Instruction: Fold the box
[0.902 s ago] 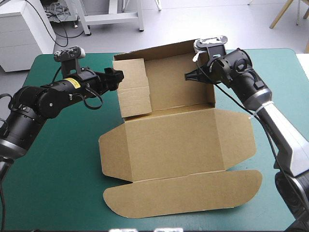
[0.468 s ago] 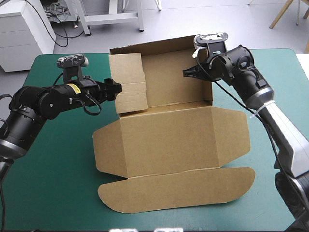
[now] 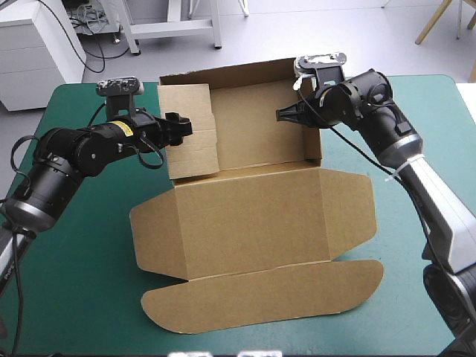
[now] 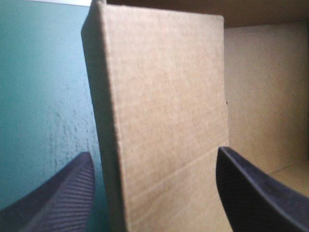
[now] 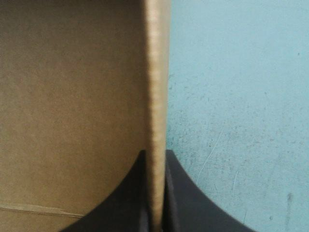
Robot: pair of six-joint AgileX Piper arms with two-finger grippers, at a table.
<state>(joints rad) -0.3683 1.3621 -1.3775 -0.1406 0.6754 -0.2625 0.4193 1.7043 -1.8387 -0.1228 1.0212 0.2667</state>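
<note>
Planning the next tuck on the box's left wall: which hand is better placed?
Probably left: the left hand is open astride the left wall; the right hand is shut on the right wall.

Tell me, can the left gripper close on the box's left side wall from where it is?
Probably yes. The left gripper stands open, one finger outside the raised left side wall, one inside, nothing else between. The right gripper is shut on the opposite wall.

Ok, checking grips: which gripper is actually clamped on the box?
The right gripper, shut on a wall of the box; the left gripper stands open astride the opposite wall.
</note>
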